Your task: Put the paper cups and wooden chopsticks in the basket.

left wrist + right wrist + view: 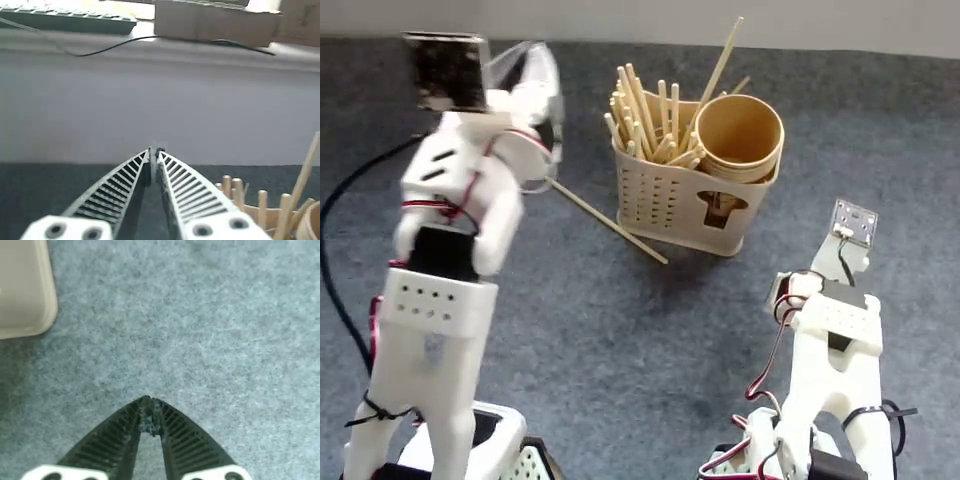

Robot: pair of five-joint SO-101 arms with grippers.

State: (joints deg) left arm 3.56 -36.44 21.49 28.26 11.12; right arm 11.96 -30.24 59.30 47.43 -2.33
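A cream slotted basket (pixel 680 205) stands at the back middle of the grey carpet. It holds several wooden chopsticks (pixel 645 120) and a paper cup (pixel 740 135). One loose chopstick (pixel 610 223) lies flat on the carpet, slanting from under the left arm to the basket's front. My left gripper (pixel 535 75) is raised high, left of the basket; in the left wrist view the left gripper (pixel 154 152) is slightly open and empty, with chopstick tops (pixel 240 192) off to one side. My right gripper (pixel 149 402) is shut just above bare carpet near the basket's corner (pixel 25 290).
A pale wall (pixel 160 100) rises behind the table, with a ledge carrying a keyboard (pixel 65 20), a cable and boxes. The right arm (pixel 830 320) sits folded at the front right. Grey carpet lies between the arms and in front of the basket.
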